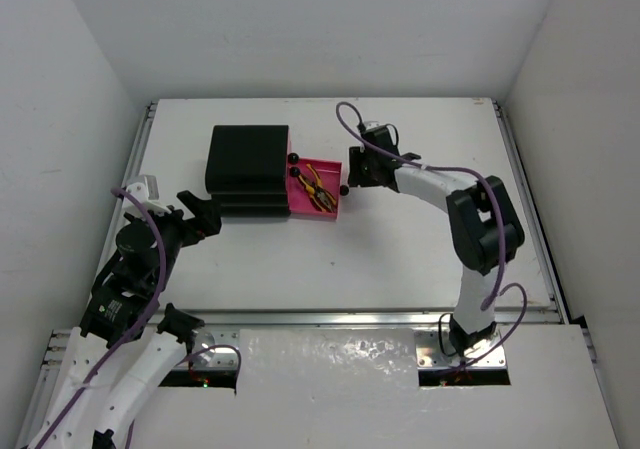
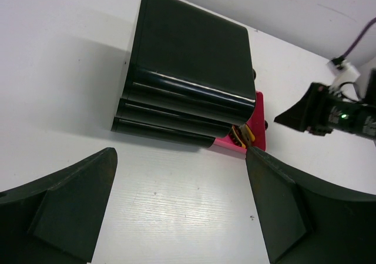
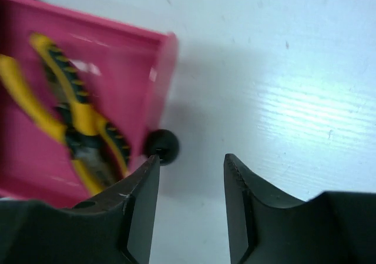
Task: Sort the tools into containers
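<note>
My right gripper (image 3: 191,161) sits half-open and empty beside the knob (image 3: 160,146), so I'd push the pink drawer (image 3: 167,58) squarely shut.

A robotics lab test cell: a white table (image 1: 400,259) boxed in on 3 sides by plain white walls (image 1: 300,29), with 2 robot arms (image 1: 480,229) trailing purple cables (image 1: 148,254), bolted to a metal rail (image 1: 350,318) along the table's near edge

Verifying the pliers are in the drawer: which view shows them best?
Right wrist: the pliers lie large inside the pink drawer, though blurred. Top external shows them whole but tiny. Left wrist catches only a handle tip behind the black chest.
</note>
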